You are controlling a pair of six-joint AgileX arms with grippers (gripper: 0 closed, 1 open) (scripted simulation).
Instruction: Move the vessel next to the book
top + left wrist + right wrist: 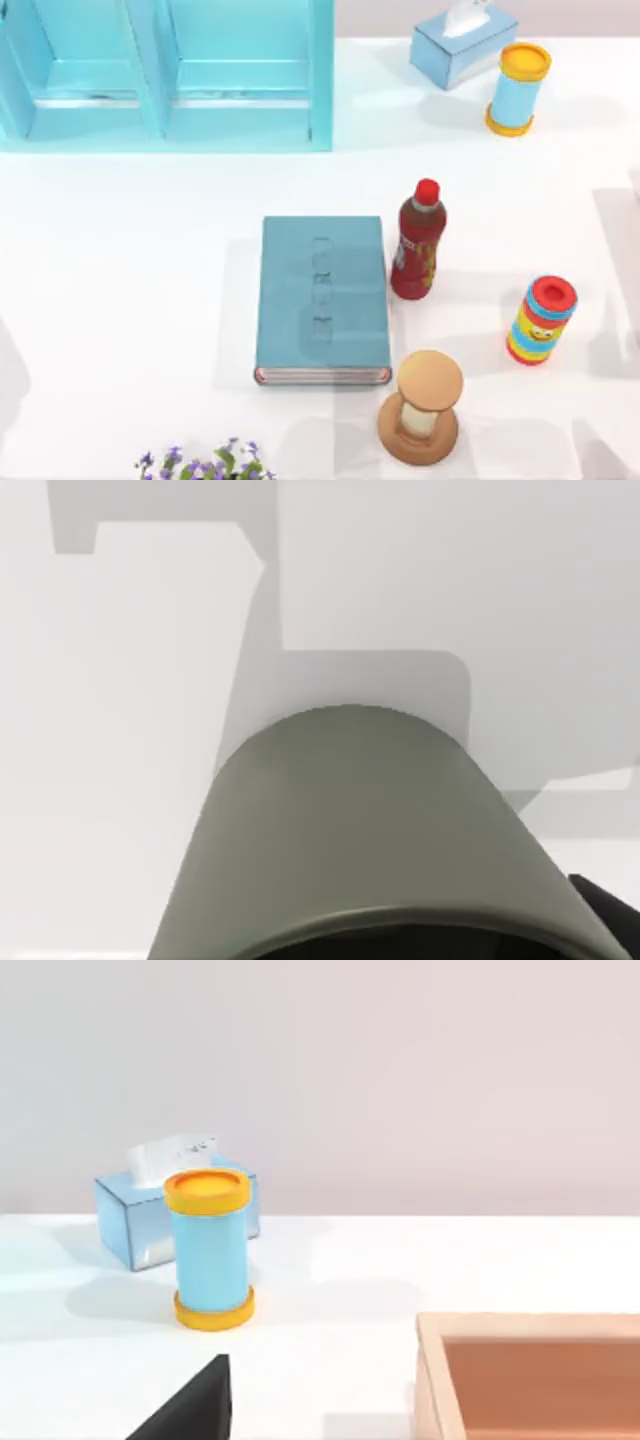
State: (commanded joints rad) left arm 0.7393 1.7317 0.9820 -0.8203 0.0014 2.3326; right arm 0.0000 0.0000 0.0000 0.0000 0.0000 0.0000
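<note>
Lying flat on the white table (120, 300), the book (322, 297) is a large teal-blue hardcover with faint embossed marks and pale page edges. Close under the left wrist camera sits the vessel (360, 830), a dark olive-grey round cup with a thick rim; whether the left claw's fingers clamp it, I cannot tell.
</note>
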